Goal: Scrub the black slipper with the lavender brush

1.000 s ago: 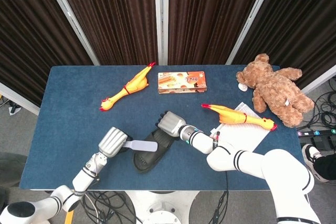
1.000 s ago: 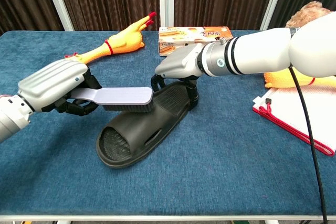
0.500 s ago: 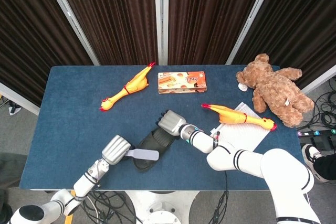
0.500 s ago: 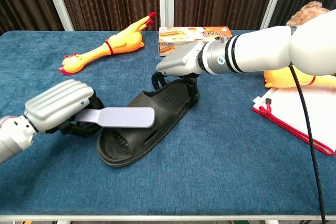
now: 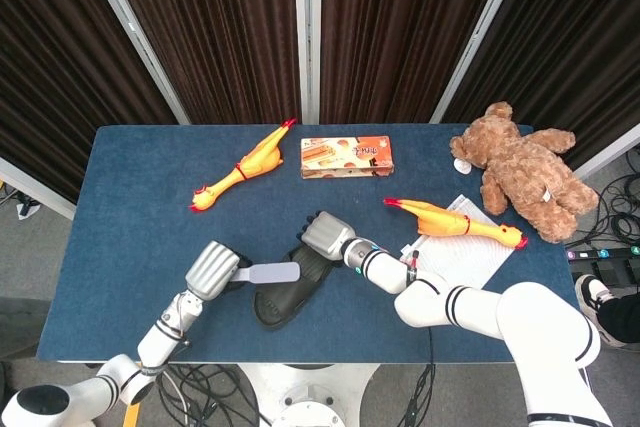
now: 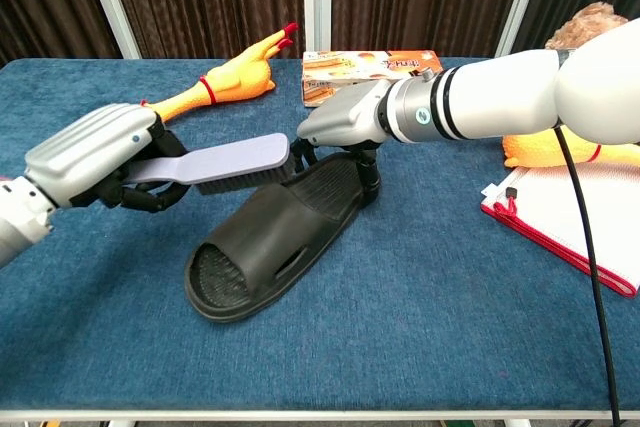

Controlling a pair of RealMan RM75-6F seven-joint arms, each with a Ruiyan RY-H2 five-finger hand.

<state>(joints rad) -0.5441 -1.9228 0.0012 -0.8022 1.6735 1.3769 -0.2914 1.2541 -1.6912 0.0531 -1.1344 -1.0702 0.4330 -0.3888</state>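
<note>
Left hand (image 6: pixel 90 157) and right hand (image 6: pixel 340 119) both clenched.

The head view looks steeply down over the whole table (image 5: pixel 130 247); the chest view faces it low and close.

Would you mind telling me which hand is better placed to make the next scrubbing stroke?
Left: the left hand holds the lavender brush over the black slipper, while the right hand steadies its heel.
</note>
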